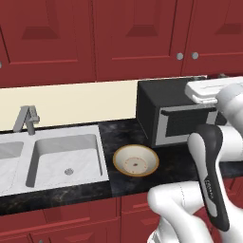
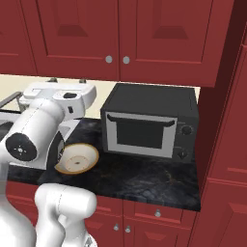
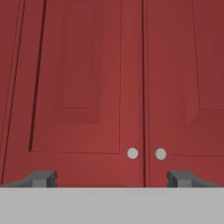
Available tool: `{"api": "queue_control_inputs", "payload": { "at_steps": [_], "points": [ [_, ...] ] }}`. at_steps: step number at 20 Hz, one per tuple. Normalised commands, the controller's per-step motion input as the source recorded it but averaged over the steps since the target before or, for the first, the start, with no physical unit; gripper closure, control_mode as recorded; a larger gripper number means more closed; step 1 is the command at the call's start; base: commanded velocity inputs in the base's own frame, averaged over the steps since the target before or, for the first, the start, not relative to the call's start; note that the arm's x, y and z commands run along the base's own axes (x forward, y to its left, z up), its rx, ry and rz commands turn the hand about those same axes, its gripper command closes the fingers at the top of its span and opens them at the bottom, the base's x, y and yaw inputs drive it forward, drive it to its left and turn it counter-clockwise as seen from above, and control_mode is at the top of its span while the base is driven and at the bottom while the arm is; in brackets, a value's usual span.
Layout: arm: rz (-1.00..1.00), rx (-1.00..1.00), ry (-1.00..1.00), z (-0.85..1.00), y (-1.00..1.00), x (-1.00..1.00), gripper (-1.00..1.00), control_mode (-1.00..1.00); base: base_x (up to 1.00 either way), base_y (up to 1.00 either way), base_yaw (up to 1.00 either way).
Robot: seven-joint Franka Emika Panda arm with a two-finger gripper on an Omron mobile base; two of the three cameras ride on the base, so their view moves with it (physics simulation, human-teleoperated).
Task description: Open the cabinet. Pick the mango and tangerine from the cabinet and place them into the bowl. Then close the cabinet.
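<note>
a: we're right at the opening step here. the cabinet (image 3: pixel 131 87) has both doors shut, and the hand view looks straight at them.

b: and the gripper (image 3: pixel 112 178)?

a: jaws spread wide, nothing between them. the two dark finger tips (image 3: pixel 41 178) sit far apart at the bottom of the hand view, and the pair of small silver knobs (image 3: pixel 132 153) falls in the gap between them, a little above. no contact with the door that i can see.

b: so nothing picked yet.

a: nothing. the mango and tangerine must be behind those doors, so i can't place them. the bowl (image 1: pixel 135 160) waits on the dark counter (image 1: pixel 118 130), between the sink (image 1: pixel 66 159) and the black microwave (image 1: pixel 173 114), with nothing in it.

b: what does the next move ask for?

a: by my reading, choosing one knob and lining up on it. both sit close either side of the seam, so the hand needs to shift toward one and move in until the fingers bracket it, then close and pull outward along the door's swing.

b: risk?

a: the knobs are small and close together. a sloppy approach could pinch both or slide off. the microwave also stands directly under those doors, so the arm has to stay above it.
</note>
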Motion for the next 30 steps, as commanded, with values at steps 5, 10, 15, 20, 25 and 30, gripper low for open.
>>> {"api": "queue_control_inputs", "payload": {
  "at_steps": [5, 10, 15, 20, 25, 30],
  "points": [
    [0.00, 0.00, 0.00, 0.00, -0.17, 0.61, -1.00, -1.00, 0.00, 0.00, 0.00],
    [0.00, 0.00, 0.00, 0.00, -0.10, 0.65, -1.00, -1.00, 0.00, 0.00, 0.00],
    [-0.01, 0.00, 0.00, 0.00, -0.01, 0.62, -1.00, -1.00, 0.00, 0.00, 0.00],
    [-0.01, 0.00, 0.00, 0.00, -0.05, 0.51, -1.00, -1.00, 0.00, 0.00, 0.00],
    [0.00, 0.00, 0.00, 0.00, -0.20, 0.45, -1.00, -1.00, 0.00, 0.00, 0.00],
    [0.00, 0.00, 0.00, 0.00, -0.24, 0.46, -1.00, -1.00, 0.00, 0.00, 0.00]
  ]
}}
